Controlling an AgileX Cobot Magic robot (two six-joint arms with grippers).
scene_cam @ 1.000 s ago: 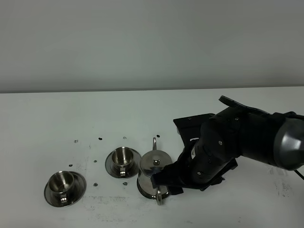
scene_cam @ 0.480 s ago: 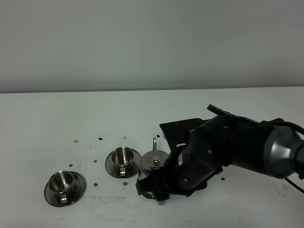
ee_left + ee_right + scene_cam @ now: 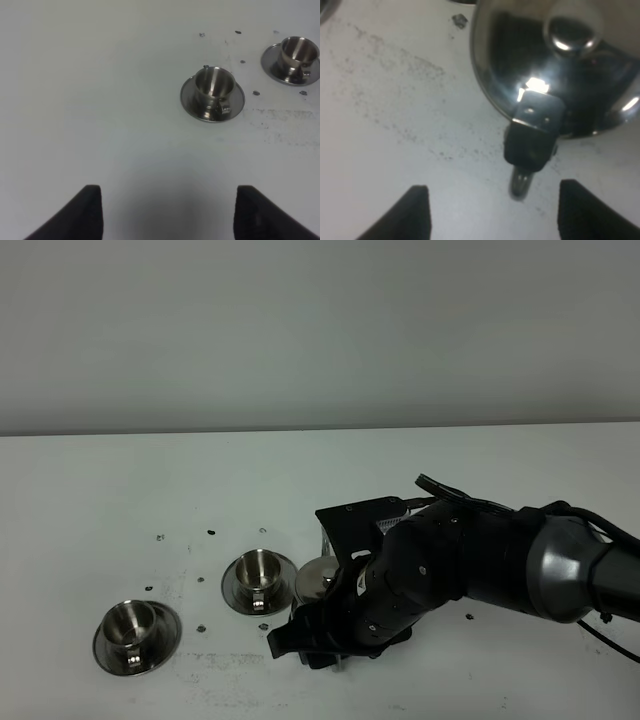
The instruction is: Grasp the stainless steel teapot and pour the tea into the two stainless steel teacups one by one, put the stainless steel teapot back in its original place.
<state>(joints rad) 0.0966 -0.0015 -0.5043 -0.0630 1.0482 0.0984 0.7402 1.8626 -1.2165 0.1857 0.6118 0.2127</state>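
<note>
The white table (image 3: 120,480) is carrying everything; the dark right arm (image 3: 470,560) is leaning low over the stainless steel teapot (image 3: 318,576), which is sitting just beside one stainless steel teacup (image 3: 258,580), the second teacup (image 3: 135,635) standing further left. The right gripper (image 3: 495,212) is hanging jaws apart at the pot's handle (image 3: 527,145), not clamping it; the left gripper (image 3: 167,212) is hovering, jaws apart

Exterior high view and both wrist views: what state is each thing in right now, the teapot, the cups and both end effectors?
Stainless steel teapot: upright on the table, lid on, not gripped.
Teacup beside the teapot: upright on its saucer.
Leftmost teacup: upright on its saucer.
Left end effector: open, holding nothing.
Right end effector: open, lined up on the teapot handle.
</note>
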